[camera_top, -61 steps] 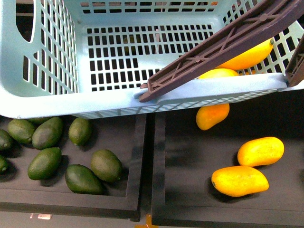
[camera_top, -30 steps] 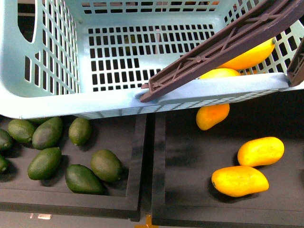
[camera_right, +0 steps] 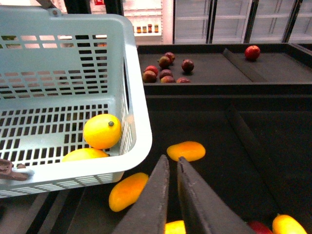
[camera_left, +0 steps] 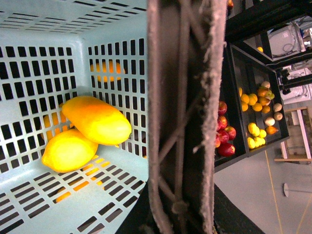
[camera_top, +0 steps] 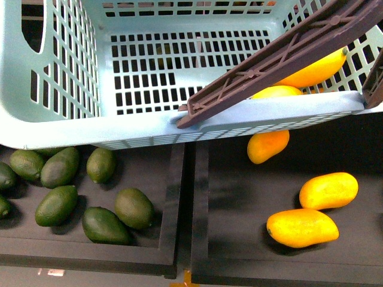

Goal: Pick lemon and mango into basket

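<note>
The pale turquoise basket hangs above the black trays, filling the top of the front view. A yellow-orange mango lies in its right corner with the smaller yellow lemon beside it, against the near wall. The left wrist view shows the same mango and lemon on the slotted floor. My left gripper is shut on the basket's brown ribbed handle and mostly hidden behind it. My right gripper is shut with nothing in it. It hovers over the mango tray just outside the basket's rim.
Several dark green oval fruits fill the left black tray. Loose mangoes lie in the right tray, one partly under the basket. Red apples sit in farther trays. A second brown handle shows at the right edge.
The basket has shifted very slightly to the right. Nothing else has visibly moved.
</note>
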Available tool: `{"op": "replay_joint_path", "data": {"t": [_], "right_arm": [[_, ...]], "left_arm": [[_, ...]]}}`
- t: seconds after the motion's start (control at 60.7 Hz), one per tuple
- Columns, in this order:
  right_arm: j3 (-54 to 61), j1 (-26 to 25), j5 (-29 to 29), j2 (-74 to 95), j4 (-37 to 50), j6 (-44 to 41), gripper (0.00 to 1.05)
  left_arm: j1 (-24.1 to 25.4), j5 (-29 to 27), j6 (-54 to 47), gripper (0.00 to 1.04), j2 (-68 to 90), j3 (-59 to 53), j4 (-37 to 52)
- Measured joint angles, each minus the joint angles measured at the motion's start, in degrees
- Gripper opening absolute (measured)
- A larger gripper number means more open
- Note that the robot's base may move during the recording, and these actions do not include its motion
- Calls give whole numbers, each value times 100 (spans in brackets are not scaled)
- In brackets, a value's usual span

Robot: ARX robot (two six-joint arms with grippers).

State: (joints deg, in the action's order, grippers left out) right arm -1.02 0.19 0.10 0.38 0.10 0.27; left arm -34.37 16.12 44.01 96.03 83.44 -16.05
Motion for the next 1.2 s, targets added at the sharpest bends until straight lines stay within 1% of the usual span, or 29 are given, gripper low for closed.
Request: {"op": "replay_joint_path", "data": {"t": [0.115,0.346,0.445,0.527,0.725,1.021,1.202], "right_arm": [[0,0,0,-2,0,0,42],[0,0,0,-2,0,0,78],[0,0,7,-2,-2,2,97],[0,0,11,-4,-2,2,96],[0,0,7,-7,-2,2,96],[0,0,4,-17,-20,0,96],[0,2,7,-22,-17,2,96]], "left_arm": [[0,0,2,6,0,0,0],[2,-2,2,6,0,0,0],[0,0,4,6,0,0,-2],[-42,9,-9,6,0,0,0],[-63,144,70,6,0,0,0],[-17,-52,17,6,2,0,0],[2,-46,-4,6,2,0,0]]}}
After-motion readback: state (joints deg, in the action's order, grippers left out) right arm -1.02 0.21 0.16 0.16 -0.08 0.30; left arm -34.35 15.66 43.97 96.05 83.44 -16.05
